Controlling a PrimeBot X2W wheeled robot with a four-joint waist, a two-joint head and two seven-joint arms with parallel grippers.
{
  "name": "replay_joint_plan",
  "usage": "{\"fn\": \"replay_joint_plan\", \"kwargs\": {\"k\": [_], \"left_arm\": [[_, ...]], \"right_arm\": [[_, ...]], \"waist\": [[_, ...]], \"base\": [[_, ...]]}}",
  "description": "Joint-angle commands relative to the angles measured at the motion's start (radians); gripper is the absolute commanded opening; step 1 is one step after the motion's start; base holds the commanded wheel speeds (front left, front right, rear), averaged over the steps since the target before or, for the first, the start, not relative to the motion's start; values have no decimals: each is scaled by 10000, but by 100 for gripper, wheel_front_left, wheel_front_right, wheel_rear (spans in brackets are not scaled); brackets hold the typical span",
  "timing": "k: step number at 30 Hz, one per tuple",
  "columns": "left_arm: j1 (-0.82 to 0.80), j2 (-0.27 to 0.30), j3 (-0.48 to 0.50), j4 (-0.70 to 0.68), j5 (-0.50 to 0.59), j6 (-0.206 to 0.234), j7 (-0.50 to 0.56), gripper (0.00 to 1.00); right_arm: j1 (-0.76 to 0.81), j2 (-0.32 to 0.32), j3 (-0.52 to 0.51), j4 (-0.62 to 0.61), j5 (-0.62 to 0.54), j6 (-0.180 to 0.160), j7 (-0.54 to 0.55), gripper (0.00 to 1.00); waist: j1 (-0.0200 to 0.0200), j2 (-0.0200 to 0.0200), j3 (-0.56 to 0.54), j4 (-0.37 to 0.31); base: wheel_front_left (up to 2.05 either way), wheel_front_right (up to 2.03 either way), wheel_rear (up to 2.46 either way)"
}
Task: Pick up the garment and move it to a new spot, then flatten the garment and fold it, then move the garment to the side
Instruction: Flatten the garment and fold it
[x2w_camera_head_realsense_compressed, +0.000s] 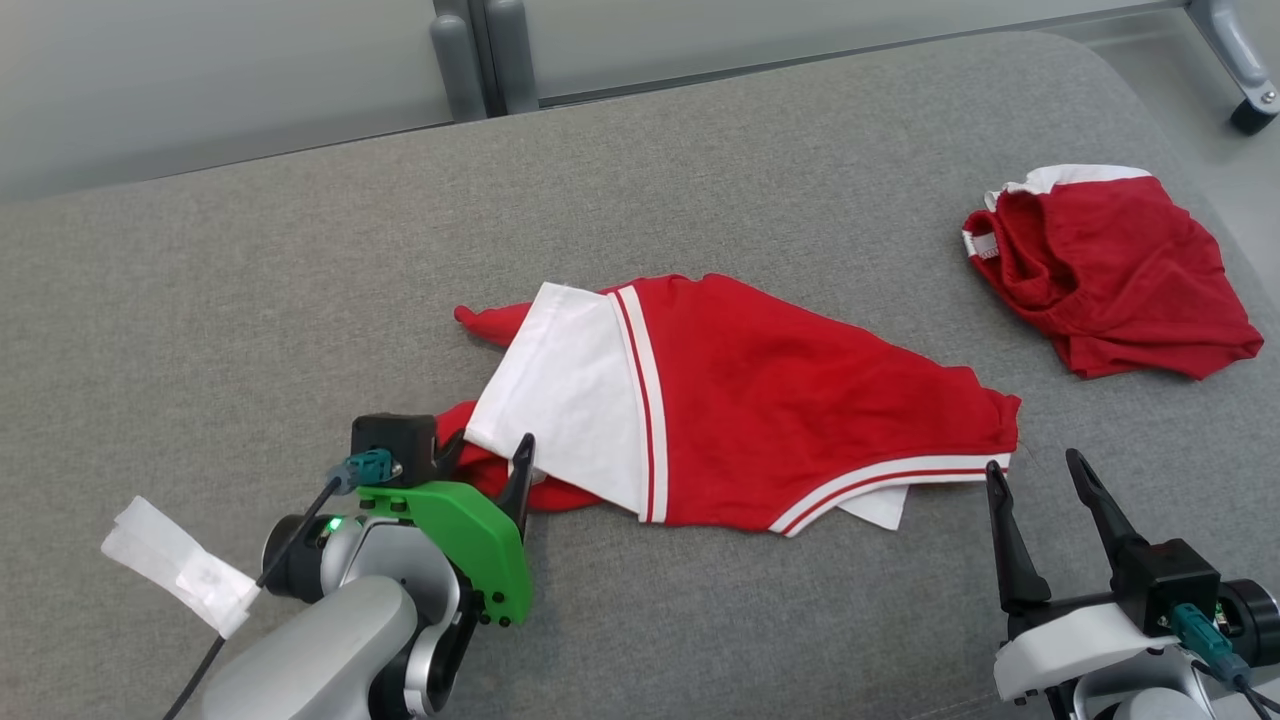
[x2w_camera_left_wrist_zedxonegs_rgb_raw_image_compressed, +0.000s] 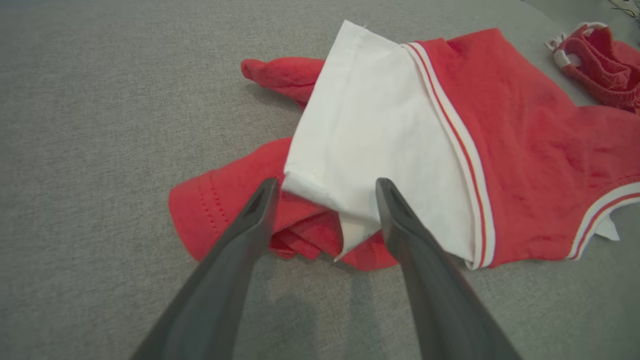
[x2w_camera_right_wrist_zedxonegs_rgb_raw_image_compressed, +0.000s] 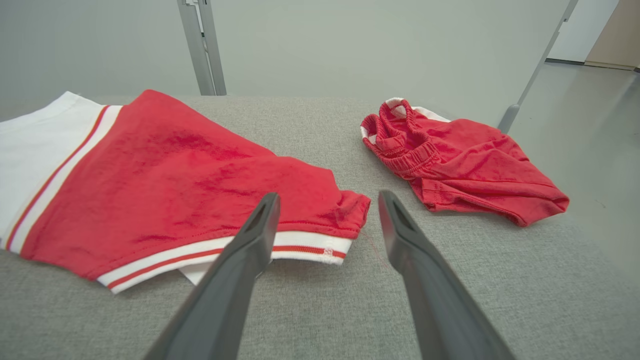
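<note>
**A:** Quick, where's the garment?

**B:** Middle of the grey fabric surface, mostly flat but skewed. Red body, with a white sleeve panel folded over its left part and red-and-white striped trim along the near edge. The left end is bunched, w/ red folds poking out under the white.

**A:** Left gripper?

**B:** At that bunched end. Jaws apart, nothing pinched. In the left wrist view the two dark fingers straddle the white panel's near corner and the red folds below it (tips look on or just over the cloth; can't tell which).

**A:** And the right gripper?

**B:** Also spread wide, holding nothing. It sits at the garment's right corner, approx. at the end of the striped hem. In the right wrist view one finger crosses the hem. The other is over bare grey fabric just beside the corner.

**A:** Anything else on the surface?

**B:** A second red piece, crumpled, elastic waistband showing, white at its far edge. It's off to the robot's right, well apart from the garment.

**A:** Misc.?

**B:** A green bracket on the left wrist and a white tag on its cable. A pale wall and metal posts stand beyond the surface's far edge.
</note>
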Motion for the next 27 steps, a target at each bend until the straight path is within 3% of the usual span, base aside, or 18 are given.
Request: {"fn": "replay_joint_plan", "kwargs": {"k": [1,2,3,11,16,19,21,27], "left_arm": [[-41,-43,86,25,-37,-61,-117,57],[-57,-52,90,51,-29,-79,-149,34],[-82,-69,69,51,-4,-129,-164,0],[-483,-144,-31,-299,138,-342,-76,0],[-1663,-506,-144,-1031,521,-588,368,0],[-2653,-1004,-195,-1014,655,-735,778,0],[-3706,-1558,-203,-540,769,-991,1194,0],[-5651,-2236,-136,1517,1133,-1504,1641,0]], "right_arm": [[9,-26,-12,15,7,-16,-32,100],[23,-25,-10,19,15,-16,-30,100],[32,-24,-6,23,24,-16,-30,100],[-99,-12,70,55,90,-16,-30,100],[-321,-6,75,42,139,-16,-32,100],[-557,-5,212,70,326,-16,-32,100],[-789,-4,377,123,596,-16,-30,100],[-1220,-1,698,242,1221,-16,-32,100]], "waist": [[0,0,15,-32],[0,0,21,-53],[0,0,29,-71],[0,0,108,-246],[0,0,346,-380],[0,0,596,-626],[0,0,884,-1010],[0,0,1463,-2021]], "base": [[0,0,0],[0,0,0],[0,0,0],[0,0,0],[0,0,0],[0,0,0],[0,0,0],[0,0,0]]}}
